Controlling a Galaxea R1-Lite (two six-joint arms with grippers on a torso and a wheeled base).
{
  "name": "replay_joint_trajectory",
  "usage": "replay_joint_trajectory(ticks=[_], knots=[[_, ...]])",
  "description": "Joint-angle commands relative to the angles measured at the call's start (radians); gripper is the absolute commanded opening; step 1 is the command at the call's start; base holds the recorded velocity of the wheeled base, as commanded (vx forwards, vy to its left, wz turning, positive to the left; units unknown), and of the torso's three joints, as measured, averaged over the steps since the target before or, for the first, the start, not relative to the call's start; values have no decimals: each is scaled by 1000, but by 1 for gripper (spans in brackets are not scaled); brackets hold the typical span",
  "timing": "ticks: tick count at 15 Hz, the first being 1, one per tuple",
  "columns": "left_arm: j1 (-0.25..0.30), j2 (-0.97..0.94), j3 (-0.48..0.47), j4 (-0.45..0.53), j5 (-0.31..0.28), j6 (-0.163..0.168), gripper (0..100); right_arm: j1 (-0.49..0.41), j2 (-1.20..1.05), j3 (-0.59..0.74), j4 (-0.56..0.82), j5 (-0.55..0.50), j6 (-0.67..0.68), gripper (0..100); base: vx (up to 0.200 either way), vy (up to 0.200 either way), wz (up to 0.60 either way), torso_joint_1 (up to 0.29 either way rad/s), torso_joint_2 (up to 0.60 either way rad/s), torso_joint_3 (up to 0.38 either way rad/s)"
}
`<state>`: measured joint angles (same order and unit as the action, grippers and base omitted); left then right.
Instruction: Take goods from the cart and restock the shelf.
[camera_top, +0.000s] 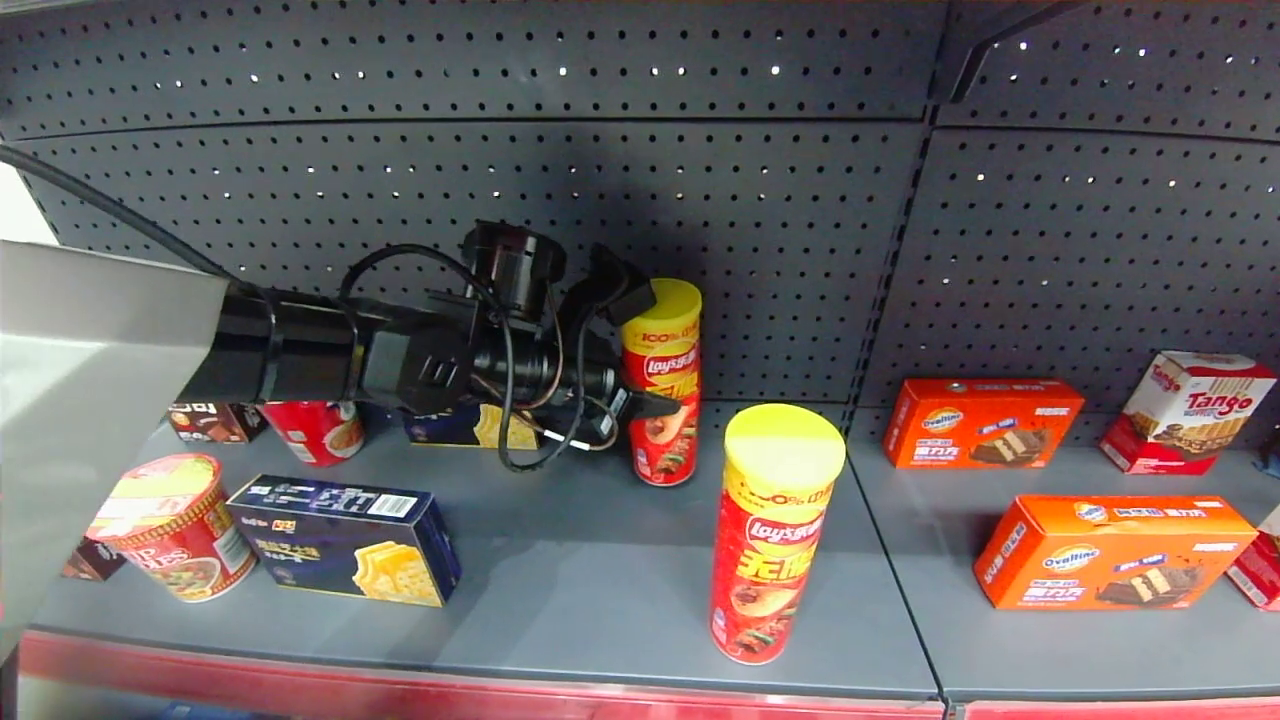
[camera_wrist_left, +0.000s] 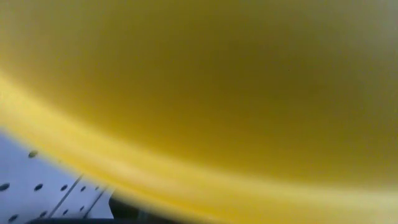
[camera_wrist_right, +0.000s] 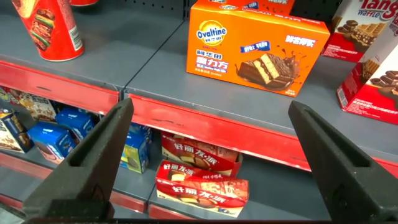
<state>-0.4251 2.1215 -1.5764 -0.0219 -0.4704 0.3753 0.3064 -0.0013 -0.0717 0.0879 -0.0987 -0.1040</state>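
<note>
Left gripper (camera_top: 640, 352) clasped an upright chip can (camera_top: 664, 400) at the far middle of the shelf (camera_top: 560, 580), second chip can (camera_top: 775, 530) stood nearer, to its right, right gripper (camera_wrist_right: 214, 158) was wide open and empty, near the orange box (camera_wrist_right: 258, 46).

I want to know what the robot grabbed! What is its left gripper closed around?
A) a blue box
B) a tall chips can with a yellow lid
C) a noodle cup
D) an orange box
B: in the head view the left gripper has a finger on each side of the tall chips can with the yellow lid, which stands upright at the back of the shelf.
</note>
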Motion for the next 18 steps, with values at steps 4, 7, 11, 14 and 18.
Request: replay_joint_trajectory(ticks=[4,7,11,14,18], knots=[[-3,31,-24,-1,-1,1,0,0,1,0,0,-1,0,100,0,0,0,0,0,0],[-11,55,-54,-1,-1,-1,0,0,1,0,0,-1,0,100,0,0,0,0,0,0],[-24,74,-67,0,-1,-1,0,0,1,0,1,-1,0,100,0,0,0,0,0,0],[-29,78,-65,0,-1,1,0,0,1,0,0,-1,0,100,0,0,0,0,0,0],[-29,81,-62,0,-1,10,100,0,1,0,1,-1,0,100,0,0,0,0,0,0]])
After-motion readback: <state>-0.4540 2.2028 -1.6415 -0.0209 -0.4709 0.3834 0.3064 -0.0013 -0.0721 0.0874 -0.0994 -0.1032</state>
